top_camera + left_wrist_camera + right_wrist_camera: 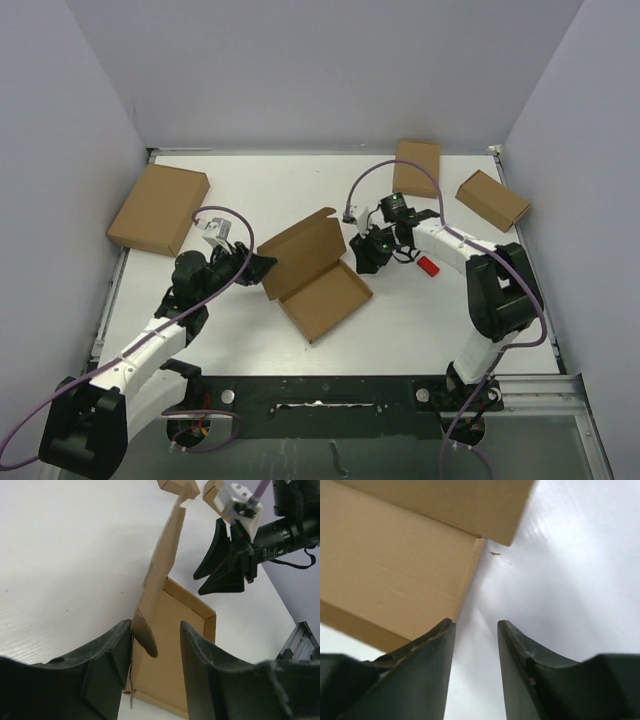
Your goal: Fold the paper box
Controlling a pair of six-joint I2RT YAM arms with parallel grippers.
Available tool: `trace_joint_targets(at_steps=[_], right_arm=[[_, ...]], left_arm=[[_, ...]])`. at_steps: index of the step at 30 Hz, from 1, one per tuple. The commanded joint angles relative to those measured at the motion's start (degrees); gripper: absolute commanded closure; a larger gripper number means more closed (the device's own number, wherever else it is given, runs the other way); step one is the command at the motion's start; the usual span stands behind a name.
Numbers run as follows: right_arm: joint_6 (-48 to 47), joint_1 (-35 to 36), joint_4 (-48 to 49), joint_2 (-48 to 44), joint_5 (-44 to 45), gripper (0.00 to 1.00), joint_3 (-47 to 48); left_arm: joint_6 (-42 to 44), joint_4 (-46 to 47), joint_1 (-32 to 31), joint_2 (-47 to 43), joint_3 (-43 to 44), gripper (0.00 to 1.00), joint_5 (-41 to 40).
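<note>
Paper box, position: mid-table between the two arms. The tray lies flat on the white table. The hinged lid stands up along the tray's rear-left side and shows edge-on and close to upright in the left wrist view.
Handling (judgement): thin brown card, light. The panels are stiff, but it gives readily at the scored creases. It is likely to skate on the smooth table if pushed from one side only. Edges would crush under a hard pinch.
Where to grip (judgement): across the sheet thickness at the lid's rounded side flap or at its free edge, with the other arm bracing a tray wall.
Left gripper: jaws a moderate gap apart, straddling the side flap. The flap sits against or just beside one finger and clear of the other, so it is not clamped.
Right gripper: jaws parted, with only bare table between them. It sits just beside a box corner, and no contact is visible.
Others: larger cardboard box, two smaller cardboard boxes, small red item.
</note>
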Motion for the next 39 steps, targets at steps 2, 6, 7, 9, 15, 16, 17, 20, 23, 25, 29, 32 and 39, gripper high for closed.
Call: trace_joint_targets(at_steps=[2,6,7,9,15,16,17,20,23,25,29,32,39], right_arm=[[-5.6,-6.1,-1.1,-6.9,-9.0,0.57,-0.2],[-9.0,-13.4,-2.4,-13.7,-17.5,0.52,-2.4],[-9.2,-16.4,-2.2,-15.9,-19.9,0.5,-3.3],[-9.0,-22.8,-1.3,-20.0,-22.7,0.4,-5.3],[-9.8,-38.2,-1.5,-22.4,-13.9,0.14,-7.6],[-10.7,-38.7,-3.5,-21.0,-11.8,0.14,-6.7],[-11.4,-38.6,-4.6,-19.6,-10.0,0.14,-5.9],[-12.0,-37.5,-5.2,-16.4,-5.8,0.14,-5.5],[-13.3,-34.5,-5.6,-13.8,-1.4,0.14,-5.3],[-13.9,-32.7,-5.5,-12.4,1.2,0.15,-5.7],[-14.1,-30.7,-4.3,-9.5,6.2,0.16,-5.9],[-13.9,-29.5,-3.5,-7.4,8.2,0.2,-5.5],[-13.8,-28.0,-3.6,-3.7,9.8,0.3,-4.6]], left_arm=[[-1.6,0.3,-0.1,-0.2,3.0,0.48,0.4],[-2.7,-9.6,0.0,-4.7,4.7,0.31,-3.0],[-3.5,-14.1,0.2,-6.6,5.7,0.27,-4.4],[-4.2,-23.3,0.2,-10.4,8.3,0.22,-6.8],[-8.2,-36.2,0.2,-23.8,8.3,0.02,-10.8],[-8.8,-37.2,0.2,-25.2,7.9,0.02,-10.8],[-9.4,-38.3,0.3,-26.7,7.7,0.02,-10.7],[-10.9,-40.4,0.3,-29.4,6.7,0.02,-8.8],[-13.1,-41.7,0.4,-31.7,4.7,0.02,-7.4],[-15.1,-42.5,0.4,-33.4,3.2,0.02,-7.0],[-19.2,-42.6,0.4,-36.9,0.1,0.02,-6.8],[-21.1,-43.0,0.4,-38.9,-1.7,0.02,-7.1],[-25.5,-45.9,0.4,-40.6,-3.3,0.02,-8.4]])
